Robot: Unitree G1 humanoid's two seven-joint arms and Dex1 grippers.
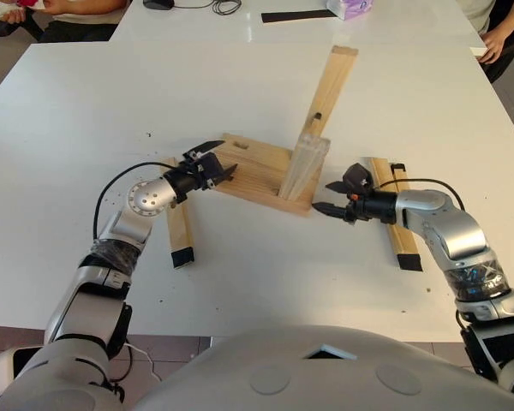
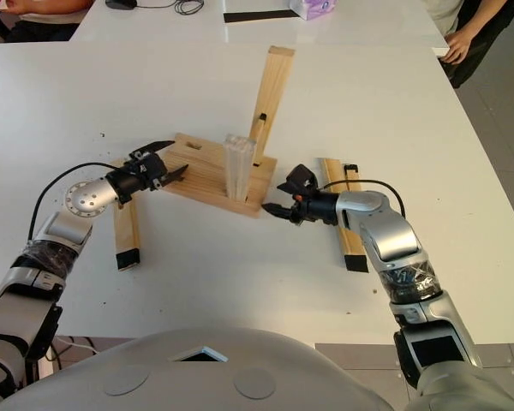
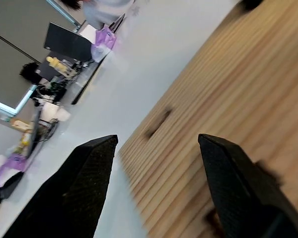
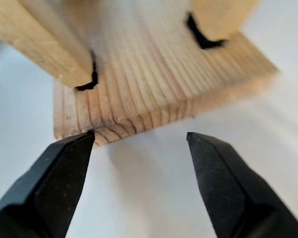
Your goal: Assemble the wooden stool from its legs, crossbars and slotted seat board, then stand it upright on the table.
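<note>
Two legs are in so far, so I'd call this about halfway through the leg-fitting step. The seat board (image 1: 255, 171) lies flat near the middle of the desk (image 1: 77, 103), slots up, with a near leg (image 1: 303, 168) standing by its front right corner and a far leg (image 1: 332, 84) poking up behind that. My left end effector (image 1: 227, 156) hangs over the board's left edge, fingers spread, nothing in them. My right end effector (image 1: 322, 197) sits just off the front right corner, also wide open and empty. Leftover parts: one loose stick (image 1: 179, 229) under my left forearm and a pair of sticks (image 1: 392, 214) side by side beneath my right one. Can't tell which are legs and which are crossbars. My guess for the next move: turn the board round on the desk, leaving the loose pieces where they lie. Desk is plain white with a few dark specks, and behind it sits a second desk (image 1: 197, 26) with a cable (image 1: 227, 5) and a purple packet (image 1: 349, 7).
</note>
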